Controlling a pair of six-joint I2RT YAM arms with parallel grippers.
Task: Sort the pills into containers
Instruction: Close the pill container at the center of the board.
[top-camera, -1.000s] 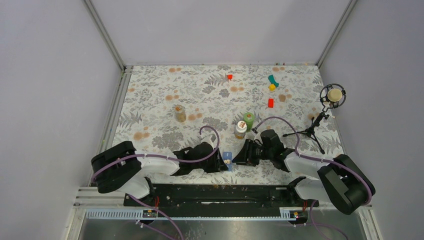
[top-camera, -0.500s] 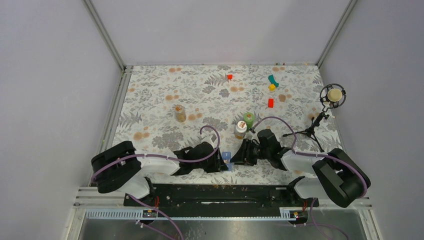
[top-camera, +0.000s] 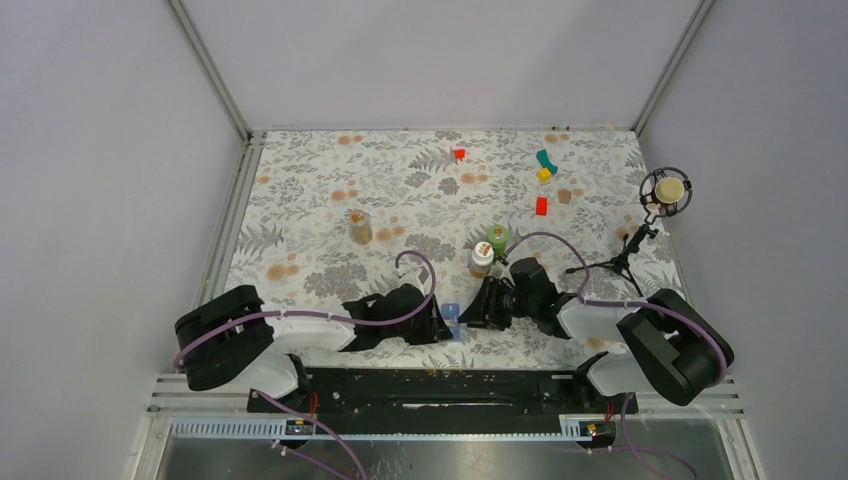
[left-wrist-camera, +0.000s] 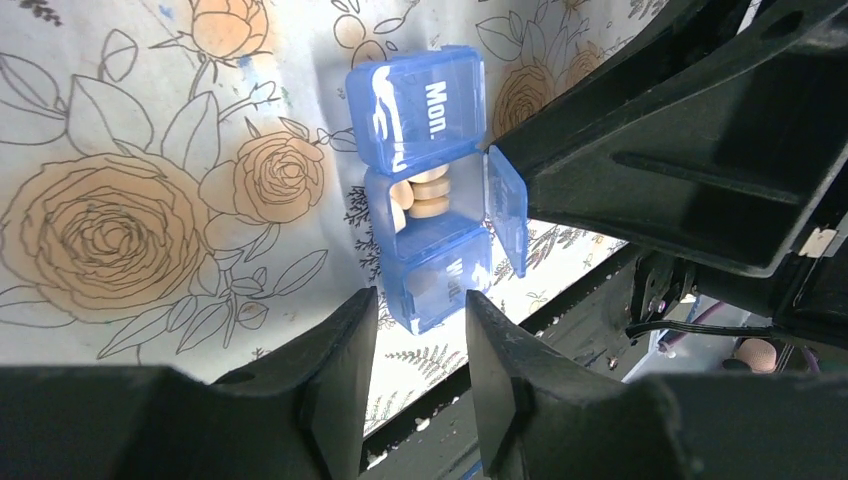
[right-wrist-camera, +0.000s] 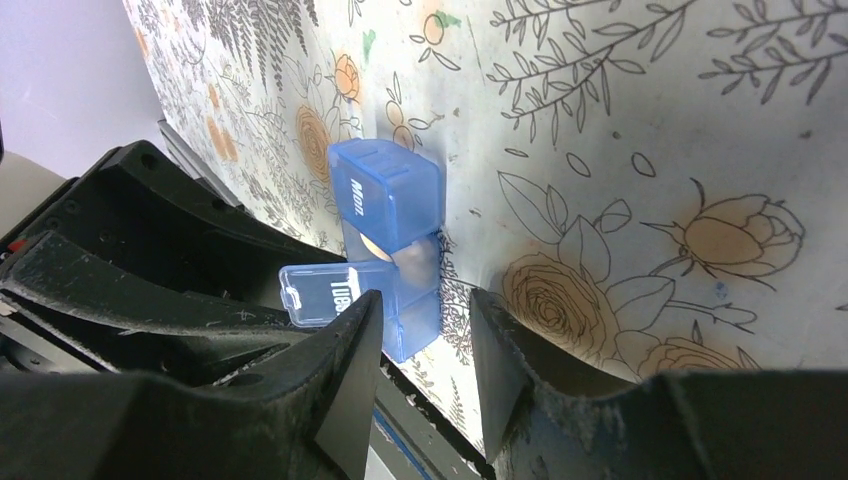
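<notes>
The blue translucent pill box (top-camera: 452, 320) lies near the table's front edge between my two grippers. In the left wrist view the pill box (left-wrist-camera: 430, 190) shows a shut "Mon." compartment. Its middle compartment is open with tan pills (left-wrist-camera: 425, 197) inside, and its lid (left-wrist-camera: 508, 210) hangs to the side. My left gripper (left-wrist-camera: 420, 300) is open, its tips flanking the box's near end. My right gripper (right-wrist-camera: 427, 300) is open too. One of its fingers is beside the open "Tues" lid (right-wrist-camera: 320, 293) of the box (right-wrist-camera: 390, 200).
A brown jar (top-camera: 360, 227) stands mid-left. A green-capped bottle (top-camera: 497, 240) and a white-capped bottle (top-camera: 481, 261) stand just behind my right gripper. Red blocks (top-camera: 541, 206), a teal and yellow piece (top-camera: 545, 165) and a microphone on a tripod (top-camera: 664, 192) are at the right.
My right gripper has barely moved, still beside the pill box. The left gripper has stayed at the box.
</notes>
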